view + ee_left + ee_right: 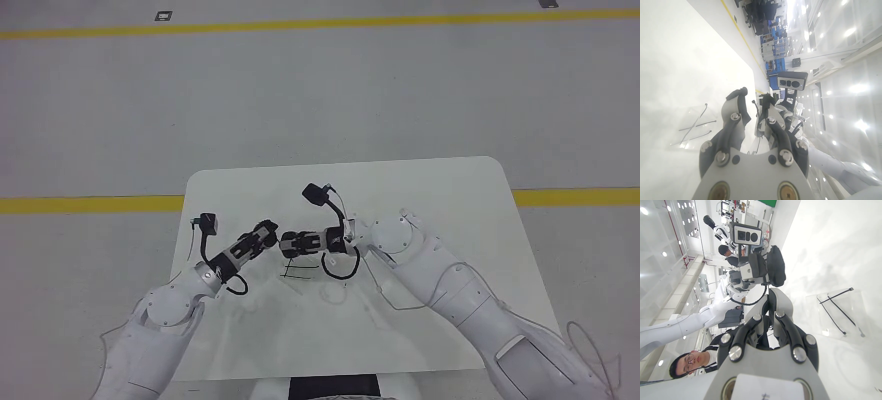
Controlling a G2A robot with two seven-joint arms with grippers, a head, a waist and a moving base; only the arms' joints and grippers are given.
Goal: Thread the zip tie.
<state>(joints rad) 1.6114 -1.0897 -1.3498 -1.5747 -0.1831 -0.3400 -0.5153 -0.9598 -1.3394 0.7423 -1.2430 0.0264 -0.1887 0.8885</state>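
Note:
A thin black zip tie (755, 109) stands upright between the two fingers of my left gripper (753, 96), its head at the upper end; the fingers are apart and do not touch it. Its lower end runs toward my right gripper (770, 292), whose fingers are pressed together on it. Above the middle of the white table (440, 200), the left gripper (268, 234) and the right gripper (290, 242) meet tip to tip. The strap's held part is hidden behind the fingers.
Three spare black zip ties (300, 270) lie crossed on a clear plastic sheet (848, 317) just in front of the grippers, with the ties (694, 123) beside my left fingers. The table's rounded far corner (751, 70) is close by.

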